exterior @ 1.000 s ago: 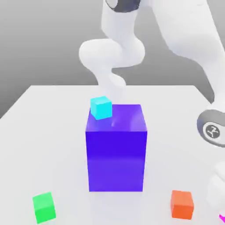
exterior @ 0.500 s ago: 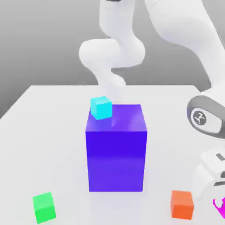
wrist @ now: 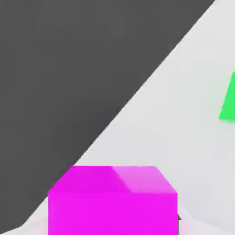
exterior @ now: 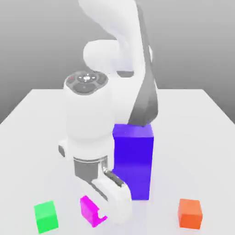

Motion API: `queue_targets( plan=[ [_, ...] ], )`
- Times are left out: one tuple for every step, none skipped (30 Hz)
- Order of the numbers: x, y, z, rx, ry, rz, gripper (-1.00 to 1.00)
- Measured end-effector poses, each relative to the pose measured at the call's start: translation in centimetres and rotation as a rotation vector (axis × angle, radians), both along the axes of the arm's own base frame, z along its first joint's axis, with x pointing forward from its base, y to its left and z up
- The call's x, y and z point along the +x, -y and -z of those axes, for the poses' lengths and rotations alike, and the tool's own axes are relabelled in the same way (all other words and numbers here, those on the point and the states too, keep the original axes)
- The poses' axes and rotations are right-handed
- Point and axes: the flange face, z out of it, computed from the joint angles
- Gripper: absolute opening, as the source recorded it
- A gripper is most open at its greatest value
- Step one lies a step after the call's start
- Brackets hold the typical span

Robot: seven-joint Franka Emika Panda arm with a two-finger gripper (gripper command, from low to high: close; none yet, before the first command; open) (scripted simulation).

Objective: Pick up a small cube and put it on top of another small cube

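The small magenta cube, clamped in the gripper, has been swung beside the green cube; 1 stacking remains.

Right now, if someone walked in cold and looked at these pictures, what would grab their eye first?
The big white arm dominates the middle of the exterior view, hiding much of the tall blue-violet block behind it. At its lower end, a bright magenta cube sits at the jaws, low over the white table. A green cube lies toward the exterior view's left and an orange cube toward its right.
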Motion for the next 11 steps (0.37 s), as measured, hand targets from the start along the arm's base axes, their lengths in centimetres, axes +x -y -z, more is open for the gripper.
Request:
queue_targets(
  plan=[
    [-0.9,2.0,-0.2,0.000,0.001,0.073,-1.00],
    [-1.8,3.8,-0.4,0.000,0.003,0.146,-1.00],
    [-2.8,5.7,-0.6,0.001,0.004,0.218,-1.00],
    [-3.3,6.6,0.0,0.001,0.005,0.254,-1.00],
    [-3.5,7.1,1.0,0.001,0.006,0.272,-1.00],
    [-3.6,7.3,2.2,0.001,0.006,0.282,-1.00],
    [-3.7,7.4,3.5,0.001,0.006,0.286,-1.00],
    [-3.8,7.4,4.8,0.001,0.006,0.288,1.00],
    [-3.8,7.4,4.8,0.001,0.006,0.288,1.00],
    [-3.8,7.4,4.8,0.001,0.006,0.288,1.00],
    [-3.8,7.4,4.8,0.001,0.006,0.288,1.00]
  ],
)
